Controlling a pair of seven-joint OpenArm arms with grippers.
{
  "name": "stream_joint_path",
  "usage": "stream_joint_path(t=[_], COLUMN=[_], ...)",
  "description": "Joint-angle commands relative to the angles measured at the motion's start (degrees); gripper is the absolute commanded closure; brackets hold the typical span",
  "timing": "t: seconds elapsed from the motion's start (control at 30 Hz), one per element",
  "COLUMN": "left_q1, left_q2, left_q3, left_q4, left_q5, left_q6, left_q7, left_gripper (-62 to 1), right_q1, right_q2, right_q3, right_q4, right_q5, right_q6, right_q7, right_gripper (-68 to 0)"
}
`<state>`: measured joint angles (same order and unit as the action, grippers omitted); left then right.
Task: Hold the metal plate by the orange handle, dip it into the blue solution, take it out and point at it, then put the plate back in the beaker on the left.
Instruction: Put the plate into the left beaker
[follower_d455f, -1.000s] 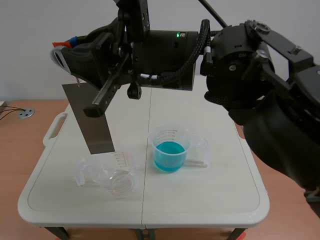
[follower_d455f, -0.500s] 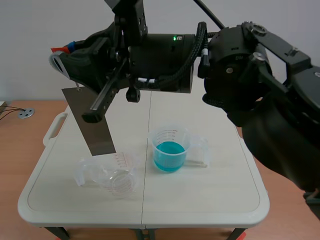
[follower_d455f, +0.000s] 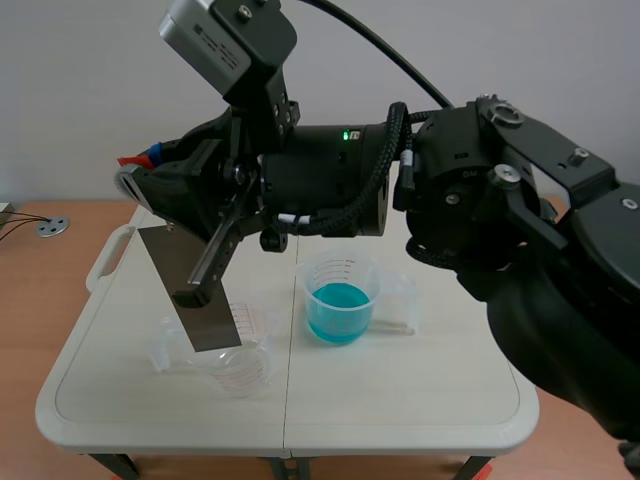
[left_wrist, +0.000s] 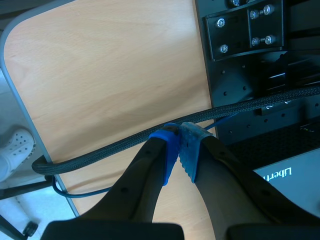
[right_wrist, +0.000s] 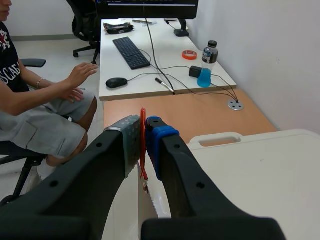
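My right arm reaches across from the right, and its gripper (follower_d455f: 140, 172) is shut on the thin orange handle (right_wrist: 143, 131) of the metal plate (follower_d455f: 190, 295). The grey plate hangs tilted, with its lower edge at the mouth of the empty clear beaker (follower_d455f: 232, 362) on the left. I cannot tell whether the edge is inside. The beaker of blue solution (follower_d455f: 338, 300) stands to the right of it, apart from the plate. In the right wrist view the gripper (right_wrist: 143, 136) pinches the handle between its pads. My left gripper (left_wrist: 179, 150) is shut on nothing, off the table above a wooden surface and cables.
Both beakers stand on the white folding table (follower_d455f: 420, 395), which has a handle slot (follower_d455f: 112, 255) at its left end. A wooden desk with a small metal disc (follower_d455f: 52, 227) lies beyond. A seated person (right_wrist: 35, 107) and a desk with a keyboard (right_wrist: 129, 51) show past the right gripper.
My right gripper has lowered the plate and tilted it toward the left beaker; its lower edge went from above the beaker down to the beaker's mouth.
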<state>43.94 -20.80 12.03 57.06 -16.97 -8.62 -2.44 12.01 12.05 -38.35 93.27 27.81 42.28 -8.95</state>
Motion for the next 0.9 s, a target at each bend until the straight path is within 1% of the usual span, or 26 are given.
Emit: stream_joint_path(t=[0.0, 0.2, 0.37, 0.63, 0.87], left_q1=[0.6, -0.4, -2.0, -3.2, -3.2], left_q2=[-0.1, 0.0, -0.2, -0.2, -0.2], left_q3=[0.0, 0.0, 0.0, 0.0, 0.0], left_q4=[1.0, 1.0, 0.9, 0.6, 0.6], left_q5=[0.0, 0.0, 0.3, 0.3, 0.2], left_q6=[-0.1, -0.1, 0.3, 0.3, 0.3], left_q7=[-0.4, -0.3, 0.1, 1.0, 1.4], left_gripper=[-2.7, -2.7, -2.7, -2.7, -2.7], right_q1=[1.0, 1.0, 1.0, 1.0, 1.0], right_q2=[-0.3, -0.4, -1.4, -3.4, -4.2], right_q3=[0.0, 0.0, 0.0, 0.0, 0.0], right_q4=[-0.1, -3.8, -7.9, -14.7, -19.9], right_q5=[0.9, 0.2, -3.4, -6.7, -6.9], right_q6=[0.4, 0.4, 0.4, 0.4, 0.4], right_q7=[1.9, 4.4, 7.3, 11.1, 14.3], right_gripper=[-1.3, -1.3, -1.3, -1.3, -1.3])
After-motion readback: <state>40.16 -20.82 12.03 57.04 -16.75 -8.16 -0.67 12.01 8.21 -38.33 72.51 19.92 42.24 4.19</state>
